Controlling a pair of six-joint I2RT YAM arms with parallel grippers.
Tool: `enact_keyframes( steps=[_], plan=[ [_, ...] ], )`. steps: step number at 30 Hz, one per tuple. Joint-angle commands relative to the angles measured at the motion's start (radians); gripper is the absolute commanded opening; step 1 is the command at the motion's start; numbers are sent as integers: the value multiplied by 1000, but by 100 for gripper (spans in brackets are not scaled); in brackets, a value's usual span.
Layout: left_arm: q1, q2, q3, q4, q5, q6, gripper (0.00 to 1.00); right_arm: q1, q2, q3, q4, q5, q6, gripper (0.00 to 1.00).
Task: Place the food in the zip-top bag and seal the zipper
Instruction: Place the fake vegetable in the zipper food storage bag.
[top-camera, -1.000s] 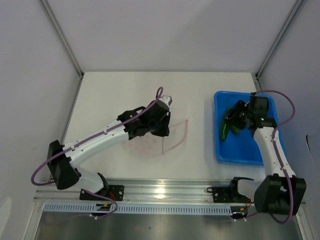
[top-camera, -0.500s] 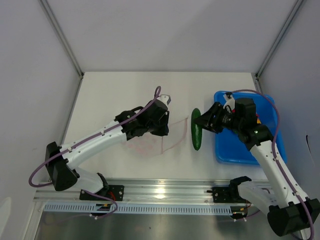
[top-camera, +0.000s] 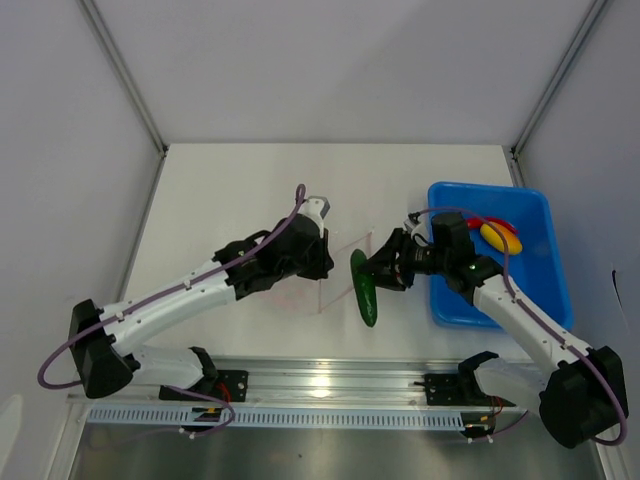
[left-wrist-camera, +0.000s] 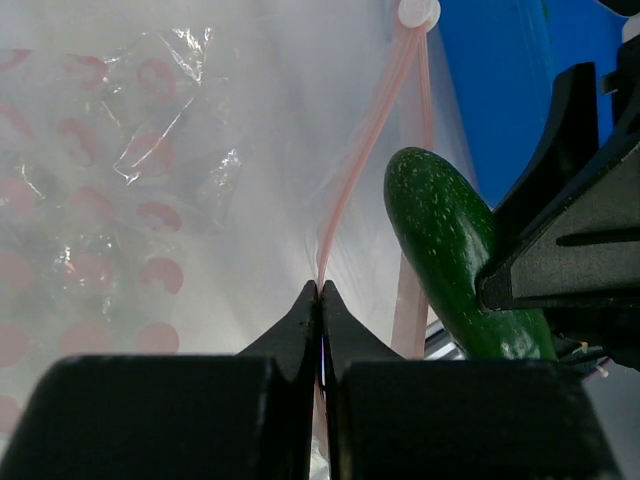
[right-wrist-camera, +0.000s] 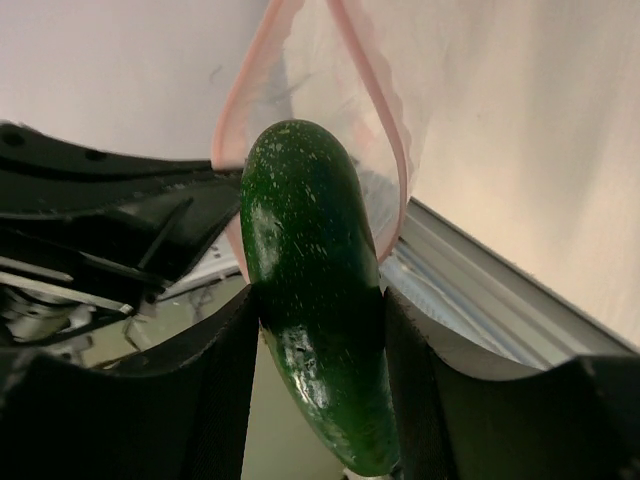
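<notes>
One zip-top bag (left-wrist-camera: 150, 200), clear crinkled film with pink crescent print, hangs above the white table (top-camera: 230, 190), one side of its thin pink zipper (left-wrist-camera: 365, 150) pinched between the pressed-together black jaws of the left gripper (left-wrist-camera: 320, 295), so the mouth gapes as a loop. One dark green piece (right-wrist-camera: 305, 270), glossy, speckled, long and round-ended, is clamped across its middle by the right gripper (right-wrist-camera: 318, 330), tip at the bag's mouth; whether it is past the rim cannot be told. One smooth blue plastic bin (top-camera: 500, 290), rectangular, holds one red chili pepper (top-camera: 476, 221) and one rounded yellow piece (top-camera: 500, 237) in its far corner.
</notes>
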Motion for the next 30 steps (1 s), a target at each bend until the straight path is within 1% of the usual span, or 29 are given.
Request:
enact_keyframes(
  steps=[1,4,8,11,14,16,21,24,26,28,30],
  plan=[
    [-33,-47,-36,108,-47,-15,1,4,10,-26,172,-46,171,0],
    [-64,-59,-50,144,-83,2,1,4,23,-43,243,-36,274,0],
    [-104,-71,-60,182,-126,36,1,4,38,-41,223,18,332,0],
    [-122,-79,-64,191,-164,22,1,3,35,-56,211,87,366,0],
    [-130,-84,-60,185,-184,-4,1,4,9,-82,215,173,431,0],
    [-139,-87,-65,191,-196,-15,0,3,-2,-86,189,234,475,0],
    [-162,-67,-51,210,-176,-12,1,12,-8,-82,191,335,572,0],
    [-168,-42,-35,210,-144,-21,1,30,6,-55,176,409,555,0],
    [-170,-25,-16,205,-121,-27,1,53,35,-11,131,461,509,0],
    [-170,-4,11,197,-95,-30,1,72,58,16,131,481,482,0],
    [-171,5,27,185,-87,-33,1,104,102,39,139,492,411,0]
  ],
)
